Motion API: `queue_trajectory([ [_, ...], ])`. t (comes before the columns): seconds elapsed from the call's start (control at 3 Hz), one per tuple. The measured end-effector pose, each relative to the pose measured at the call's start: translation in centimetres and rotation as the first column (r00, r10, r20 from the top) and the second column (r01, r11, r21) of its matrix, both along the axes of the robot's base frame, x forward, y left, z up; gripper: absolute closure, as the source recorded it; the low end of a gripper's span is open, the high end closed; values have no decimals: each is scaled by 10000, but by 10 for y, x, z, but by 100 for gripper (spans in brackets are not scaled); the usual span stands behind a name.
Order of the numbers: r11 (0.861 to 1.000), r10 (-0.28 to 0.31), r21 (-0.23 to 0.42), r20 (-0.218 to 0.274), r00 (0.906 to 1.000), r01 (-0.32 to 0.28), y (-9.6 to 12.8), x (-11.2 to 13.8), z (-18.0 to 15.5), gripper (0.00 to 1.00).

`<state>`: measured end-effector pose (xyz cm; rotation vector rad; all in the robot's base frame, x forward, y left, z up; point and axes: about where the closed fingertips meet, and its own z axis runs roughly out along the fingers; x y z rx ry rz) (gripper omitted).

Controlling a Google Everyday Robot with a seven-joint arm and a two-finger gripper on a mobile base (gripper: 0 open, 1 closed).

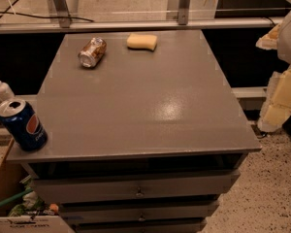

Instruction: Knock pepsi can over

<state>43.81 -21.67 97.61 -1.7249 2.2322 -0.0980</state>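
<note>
The pepsi can (23, 125), dark blue with a red-white-blue logo and a silver opened top, stands upright at the front left corner of the grey table (150, 106), close to its edge. My gripper (280, 98), pale and yellowish, hangs at the far right edge of the view, beyond the table's right side and far from the can. It holds nothing that I can see.
A brownish-gold and silver can (92, 52) lies on its side at the back left. A yellow sponge (141, 41) lies at the back middle. A pump bottle (1, 89) stands off the table's left side. Drawers (136, 188) sit below; a cardboard box (9, 198) is at the lower left.
</note>
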Motion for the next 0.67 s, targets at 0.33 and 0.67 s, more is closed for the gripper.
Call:
queue_trajectory([
  [0.33, 10000, 0, 0, 2, 10000, 0, 0, 0, 0, 0],
  [0.67, 9979, 18, 655, -136, 9999, -9, 3, -3, -4, 0],
])
